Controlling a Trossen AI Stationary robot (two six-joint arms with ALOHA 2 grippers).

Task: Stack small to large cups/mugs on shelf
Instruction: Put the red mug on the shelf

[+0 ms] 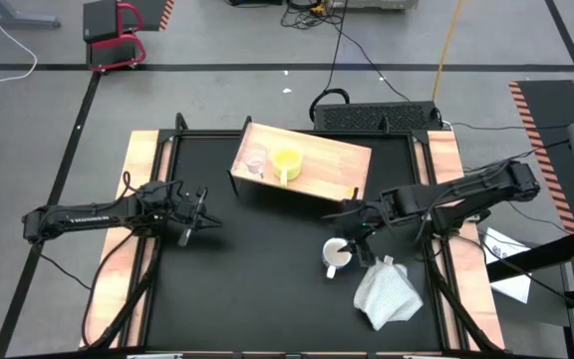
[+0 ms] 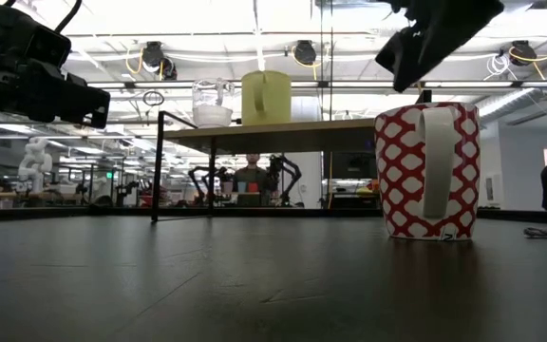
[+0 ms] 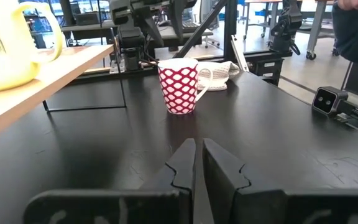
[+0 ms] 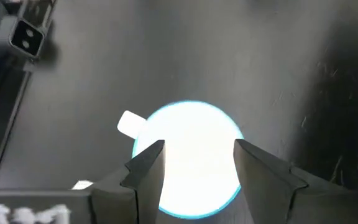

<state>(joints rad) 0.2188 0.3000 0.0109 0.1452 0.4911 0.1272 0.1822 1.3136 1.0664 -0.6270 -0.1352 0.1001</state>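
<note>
On the black table, right of centre and in front of the shelf, stands the large mug, upright on its base. It is white with a red lattice pattern on its outer wall, tapering slightly toward the bottom, and has a plain white loop handle. In the low view that handle faces the camera; from above it points toward the table's front edge. The high view shows little more than its white rim and inside, and the pattern cannot be made out there.

Directly over the mug hangs the right gripper, pointing down, its two dark fingers spread apart to either side of the bright round mouth, not touching it. The low view cuts this gripper off at the picture's top edge.

The yellow mug and the clear glass cup stand upright side by side on the shelf's left part, the glass to the left. The yellow mug's handle points toward the shelf's front edge. The glass is faint from above and its outline is hard to trace.

The left gripper waits at the table's left side, fingers nearly together with only a thin slit between them. A white cloth lies crumpled just beside the large mug, toward the front right.
</note>
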